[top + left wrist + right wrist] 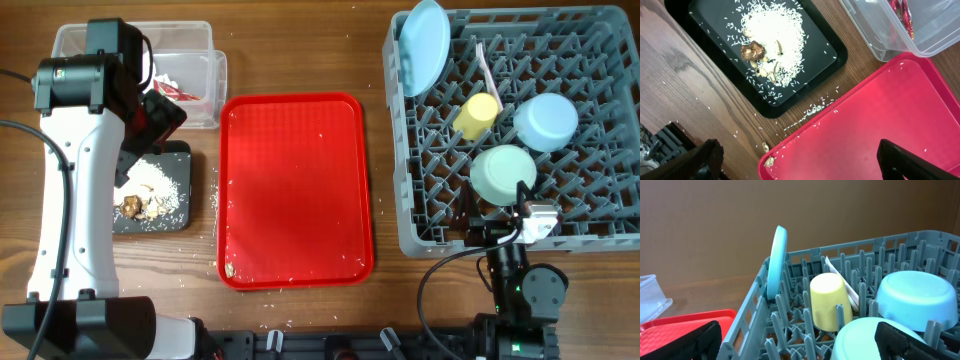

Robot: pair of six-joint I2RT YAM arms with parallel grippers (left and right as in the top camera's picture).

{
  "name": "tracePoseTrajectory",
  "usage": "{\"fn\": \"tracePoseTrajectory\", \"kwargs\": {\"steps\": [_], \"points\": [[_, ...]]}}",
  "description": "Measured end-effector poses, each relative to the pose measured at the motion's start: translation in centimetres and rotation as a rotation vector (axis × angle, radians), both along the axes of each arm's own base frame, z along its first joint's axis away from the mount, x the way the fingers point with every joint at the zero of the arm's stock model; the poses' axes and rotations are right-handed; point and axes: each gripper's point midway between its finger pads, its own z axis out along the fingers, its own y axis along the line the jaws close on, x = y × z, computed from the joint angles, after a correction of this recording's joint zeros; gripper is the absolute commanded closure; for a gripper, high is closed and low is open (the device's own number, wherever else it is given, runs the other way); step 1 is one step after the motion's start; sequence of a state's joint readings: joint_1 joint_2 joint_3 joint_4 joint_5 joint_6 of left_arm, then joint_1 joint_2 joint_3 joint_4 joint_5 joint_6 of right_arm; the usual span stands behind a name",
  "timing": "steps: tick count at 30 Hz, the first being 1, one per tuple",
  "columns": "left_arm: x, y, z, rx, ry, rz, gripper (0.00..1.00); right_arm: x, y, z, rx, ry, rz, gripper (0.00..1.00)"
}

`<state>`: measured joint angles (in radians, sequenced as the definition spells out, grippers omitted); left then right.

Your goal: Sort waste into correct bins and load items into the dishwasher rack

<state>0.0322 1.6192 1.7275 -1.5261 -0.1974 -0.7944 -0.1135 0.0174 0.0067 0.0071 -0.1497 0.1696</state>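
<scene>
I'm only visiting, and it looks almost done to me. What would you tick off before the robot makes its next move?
1. Plate, yellow cup, blue bowl, green bowl, spoon inside grey rack: ok.
2. Red wrapper in clear tub: ok.
3. Rice pile in black tray: ok.
4. Red tray and table free of stray grains: not ok.
5. Left gripper and right gripper open, empty: ok.

Rack (746,314) holds upright plate (776,262), yellow cup (829,302), spoon (850,291), blue bowl (912,300) and mint bowl (857,340).
</scene>
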Motion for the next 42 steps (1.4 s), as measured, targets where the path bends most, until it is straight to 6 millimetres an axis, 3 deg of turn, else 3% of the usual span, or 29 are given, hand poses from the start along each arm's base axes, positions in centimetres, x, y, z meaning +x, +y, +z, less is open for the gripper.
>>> {"fn": "tracePoseTrajectory", "kwargs": {"steps": [29,36,42], "points": [[0.00,0.00,0.00,0.000,0.000,0.000,0.00,0.00,-0.03,-0.01,0.000,0.000,-0.002,0.00],[0.00,0.00,0.00,0.000,0.000,0.000,0.00,0.02,-0.64,-0.15,-0.194,0.003,-0.036,0.00],[-0.01,0.00,0.00,0.000,0.000,0.000,0.00,0.02,-0.80,-0.15,-0.251,0.003,-0.045,0.00]]}}
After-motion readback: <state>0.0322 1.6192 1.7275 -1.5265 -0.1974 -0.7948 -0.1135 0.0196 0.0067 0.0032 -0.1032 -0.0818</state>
